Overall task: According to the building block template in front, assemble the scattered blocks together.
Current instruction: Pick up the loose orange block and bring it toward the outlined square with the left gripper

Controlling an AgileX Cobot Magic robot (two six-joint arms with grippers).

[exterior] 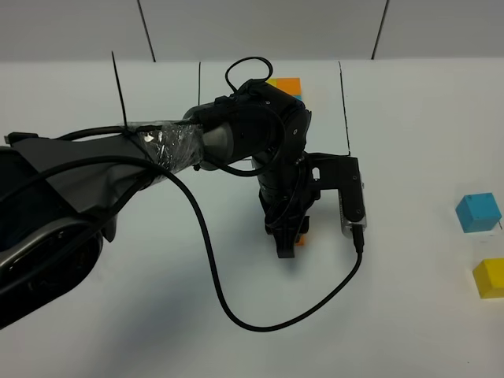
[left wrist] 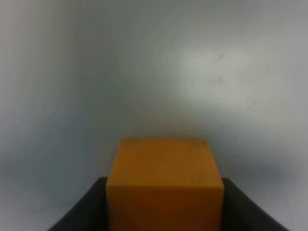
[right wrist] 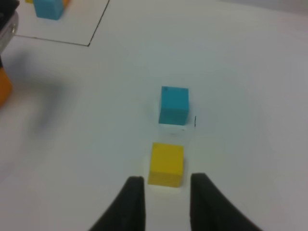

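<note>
White tabletop [exterior: 409,331], grey wall [exterior: 260,27], black-framed template [exterior: 288,85]

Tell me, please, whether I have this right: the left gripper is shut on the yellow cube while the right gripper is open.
Not quite. The left gripper is shut on the orange cube, as the left wrist view shows; the yellow cube lies loose on the table ahead of the right gripper, which is indeed open.
</note>
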